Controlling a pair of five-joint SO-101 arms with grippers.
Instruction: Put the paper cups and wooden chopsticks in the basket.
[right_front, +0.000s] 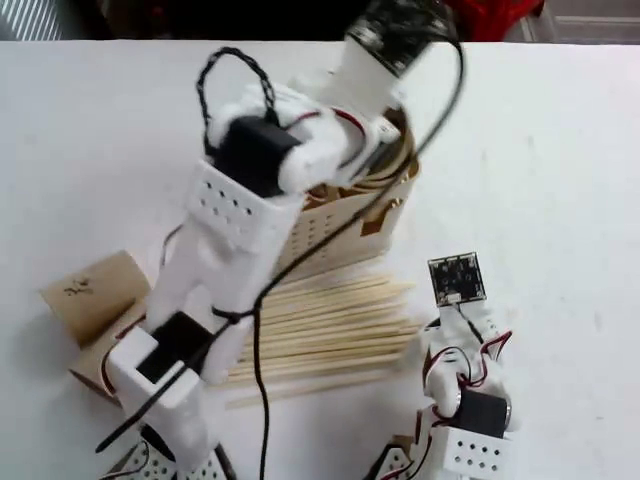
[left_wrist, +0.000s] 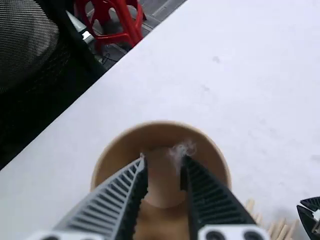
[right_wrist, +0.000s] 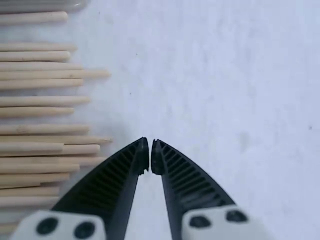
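Note:
A brown paper cup (left_wrist: 160, 145) stands mouth up right under my left gripper (left_wrist: 162, 172). Its fingers are open by a narrow gap, and the cup's bottom shows between them. In the high view the left arm (right_front: 235, 210) stretches over the woven basket (right_front: 340, 225) at the table's middle. A pile of wooden chopsticks (right_front: 330, 330) lies in front of the basket. Two more paper cups (right_front: 95, 290) (right_front: 95, 365) lie on their sides at the left. My right gripper (right_wrist: 150, 152) is shut and empty over bare table, beside the chopsticks' ends (right_wrist: 45, 100).
The right arm (right_front: 465, 410) sits at the front right, close to the pile's right end. The white table (right_front: 540, 180) is bare to the right of and behind the basket. A red stool (left_wrist: 112, 20) and a dark chair stand beyond the table's far edge.

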